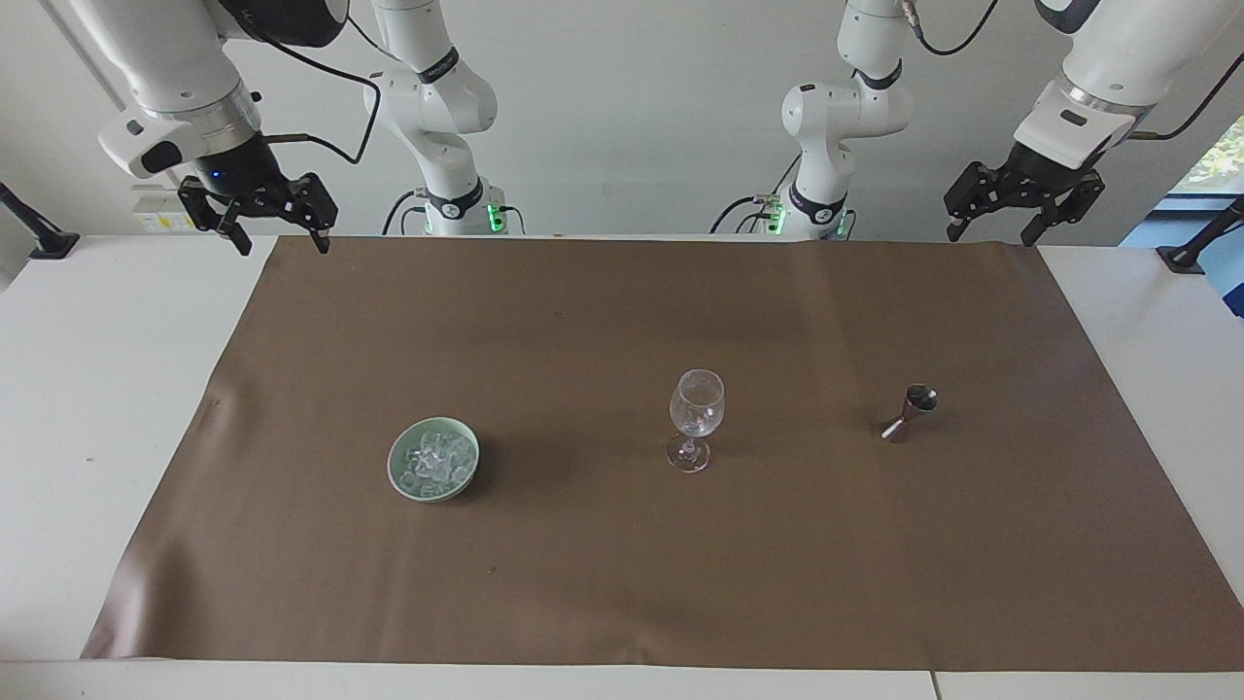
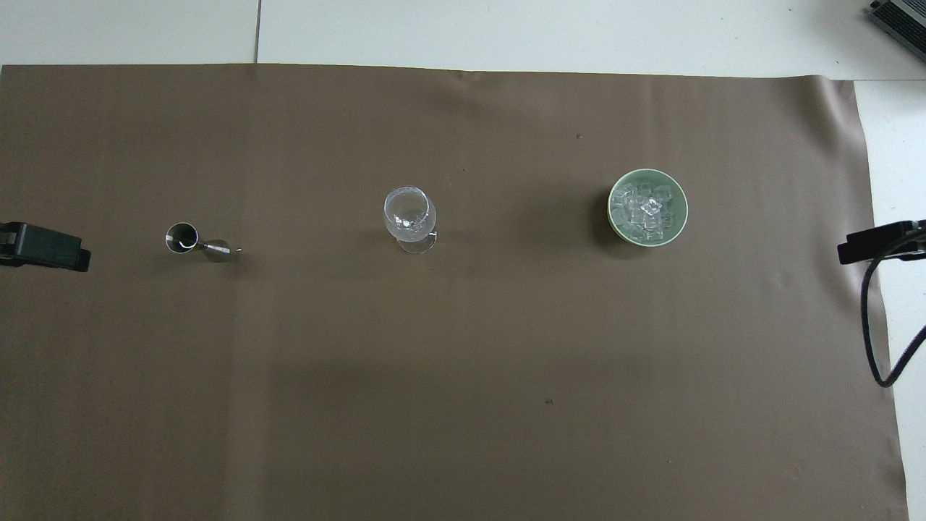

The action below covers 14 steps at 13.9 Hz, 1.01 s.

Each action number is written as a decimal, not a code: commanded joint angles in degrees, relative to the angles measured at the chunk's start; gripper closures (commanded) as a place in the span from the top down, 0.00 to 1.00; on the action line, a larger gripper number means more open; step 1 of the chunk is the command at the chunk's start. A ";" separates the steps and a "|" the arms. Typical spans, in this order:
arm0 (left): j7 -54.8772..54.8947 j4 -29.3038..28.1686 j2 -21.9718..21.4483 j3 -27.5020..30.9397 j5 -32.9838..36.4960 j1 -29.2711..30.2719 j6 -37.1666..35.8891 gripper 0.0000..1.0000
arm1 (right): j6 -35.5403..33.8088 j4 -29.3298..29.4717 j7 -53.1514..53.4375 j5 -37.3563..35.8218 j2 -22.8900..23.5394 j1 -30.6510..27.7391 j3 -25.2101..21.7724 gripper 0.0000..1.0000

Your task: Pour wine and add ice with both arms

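I see one glass (image 1: 697, 420), one jigger (image 1: 910, 413) and one bowl (image 1: 433, 459) of ice (image 1: 436, 457) in a row mid-mat (image 1: 622, 583), well apart, bowl toward the right arm's end, wide bare mat around them. Both grippers, left (image 1: 1022, 226) and right (image 1: 277, 239), hang by the mat's side edges, fingers spread, empty. Only the facing view shows the arms; overhead catches just gripper tips.

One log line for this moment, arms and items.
left pincer: open, empty, raised, waits | right pincer: open, empty, raised, waits | ice: in bowl | glass: upright | jigger: upright, untouched
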 commanded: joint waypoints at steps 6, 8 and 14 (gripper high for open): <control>-0.67 -1.65 -1.51 0.65 0.14 -0.99 0.45 1.00 | -0.22 -1.01 0.76 0.97 -0.98 -0.36 0.17 1.00; -0.40 -1.65 -1.51 0.65 0.14 -1.17 0.45 1.00 | -0.22 -1.01 0.76 0.97 -1.06 -0.36 0.17 1.00; -0.66 -0.95 -1.07 0.65 -1.00 -1.08 1.15 1.00 | -0.22 -1.01 0.76 0.97 -0.98 -0.36 0.17 1.00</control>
